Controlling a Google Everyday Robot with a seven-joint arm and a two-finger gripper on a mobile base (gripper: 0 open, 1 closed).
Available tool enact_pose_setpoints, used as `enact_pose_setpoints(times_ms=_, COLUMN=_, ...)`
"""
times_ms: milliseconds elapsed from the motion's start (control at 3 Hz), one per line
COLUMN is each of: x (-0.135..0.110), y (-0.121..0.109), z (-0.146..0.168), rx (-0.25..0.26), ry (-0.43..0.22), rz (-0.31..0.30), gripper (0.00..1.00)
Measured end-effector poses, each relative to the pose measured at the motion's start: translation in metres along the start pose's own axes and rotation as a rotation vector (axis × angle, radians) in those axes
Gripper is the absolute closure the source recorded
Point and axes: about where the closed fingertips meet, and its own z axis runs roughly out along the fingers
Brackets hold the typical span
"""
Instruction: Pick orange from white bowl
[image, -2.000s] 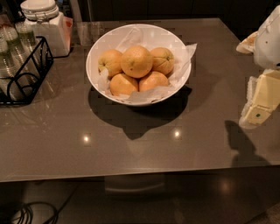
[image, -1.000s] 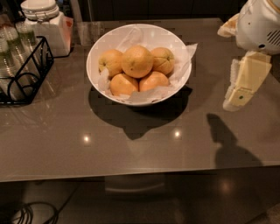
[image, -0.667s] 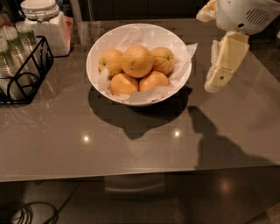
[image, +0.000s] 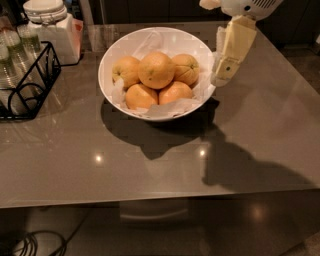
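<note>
Tool (image: 221, 75), opening not discernible, swung in from right desk (image: 260, 125) edge to white bowl (image: 120, 42) rim; orange (image: 156, 70) not yet grasped.

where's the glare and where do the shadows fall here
Camera view: two small glints on the table in front of the white bowl; the bowl's shadow falls toward the camera; the gripper, beside the bowl's right rim, throws a broad shadow onto the table's near right; the orange on top is evenly lit.
</note>
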Motion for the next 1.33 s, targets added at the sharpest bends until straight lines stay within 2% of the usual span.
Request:
enact_pose_setpoints(times_ms=333, x=0.005, y=-0.007, z=0.008, rx=0.027, ry=-0.035, rz=0.036, gripper=0.0)
enact_pose_setpoints(times_ms=667, x=-0.005, y=-0.027, z=0.029, rx=0.017, ry=-0.096, rz=0.035, gripper=0.0)
enact_pose_setpoints(times_ms=1000, x=-0.019, y=-0.046, z=0.058, rx=-0.031, ry=-0.143, rz=0.022, gripper=0.0)
enact_pose_setpoints(times_ms=1333, x=-0.033, y=-0.054, z=0.087, rx=-0.09, ry=-0.185, rz=0.019, gripper=0.0)
